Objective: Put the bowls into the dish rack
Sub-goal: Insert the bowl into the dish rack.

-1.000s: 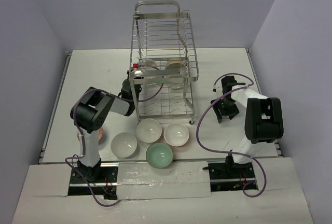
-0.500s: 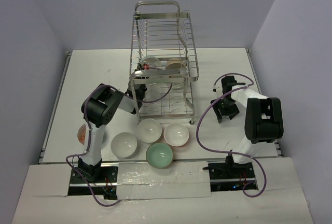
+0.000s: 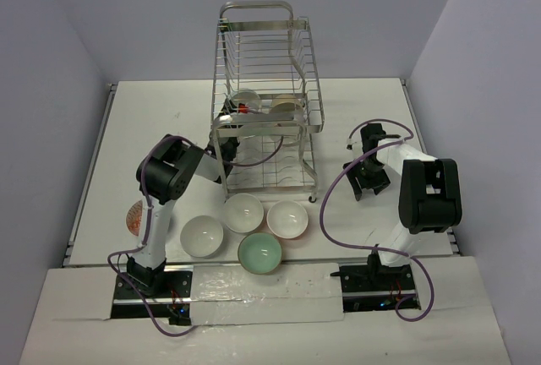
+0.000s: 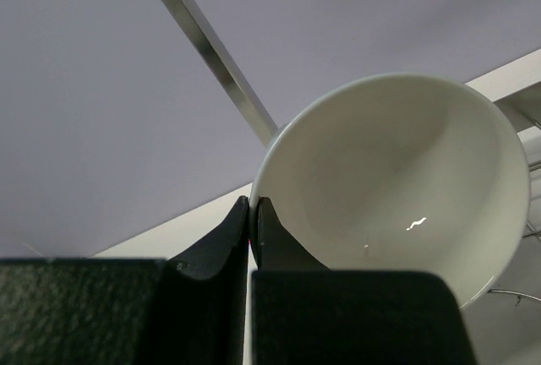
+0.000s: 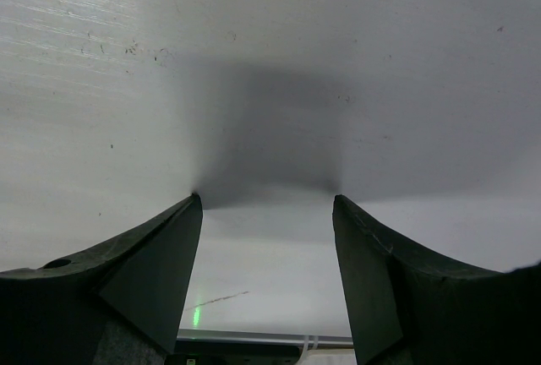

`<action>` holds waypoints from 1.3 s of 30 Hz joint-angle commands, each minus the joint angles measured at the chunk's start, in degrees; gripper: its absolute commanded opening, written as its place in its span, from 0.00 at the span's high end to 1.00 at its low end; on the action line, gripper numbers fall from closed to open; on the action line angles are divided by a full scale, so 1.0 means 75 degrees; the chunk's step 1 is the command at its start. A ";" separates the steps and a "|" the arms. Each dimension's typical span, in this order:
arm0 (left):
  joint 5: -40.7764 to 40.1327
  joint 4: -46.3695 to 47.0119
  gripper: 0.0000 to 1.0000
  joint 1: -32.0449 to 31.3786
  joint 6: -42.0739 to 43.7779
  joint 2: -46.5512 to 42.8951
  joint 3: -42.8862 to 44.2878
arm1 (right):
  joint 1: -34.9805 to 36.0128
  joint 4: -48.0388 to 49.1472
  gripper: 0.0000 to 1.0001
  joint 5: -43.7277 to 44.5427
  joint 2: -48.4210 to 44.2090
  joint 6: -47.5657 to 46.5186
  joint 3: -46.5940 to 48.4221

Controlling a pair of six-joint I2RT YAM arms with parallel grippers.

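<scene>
Left wrist view: the left end effector (image 4: 252, 228) clenches the rim of a white bowl (image 4: 397, 179). It has swung up to the dish rack (image 3: 264, 61), upper tier, 9 o'clock side, seemingly for placement. The right end effector (image 5: 266, 213) idles released.

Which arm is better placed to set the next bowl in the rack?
Left: the left gripper grips the white bowl by its rim at the dish rack. The right gripper hangs open, empty, over the table.

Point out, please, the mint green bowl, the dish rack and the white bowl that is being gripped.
mint green bowl (image 3: 259, 253): top external view, centre of its inside.
dish rack (image 3: 258, 19): top external view, its top loop handle.
held white bowl (image 4: 397, 179): left wrist view, its inner wall.
</scene>
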 commanded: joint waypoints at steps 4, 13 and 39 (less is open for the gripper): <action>0.0562 0.3492 1.00 0.0024 0.0594 0.0355 0.0053 | 0.0010 0.0441 0.29 0.0725 0.0561 -0.0113 -0.0409; 0.0972 0.3492 1.00 0.0024 0.0864 0.0413 0.0147 | 0.0010 0.0441 0.29 0.0761 0.0573 -0.0125 -0.0420; 0.1663 0.3503 1.00 0.0024 0.1977 0.0613 0.0253 | -0.0002 0.0453 0.29 0.0819 0.0584 -0.0125 -0.0420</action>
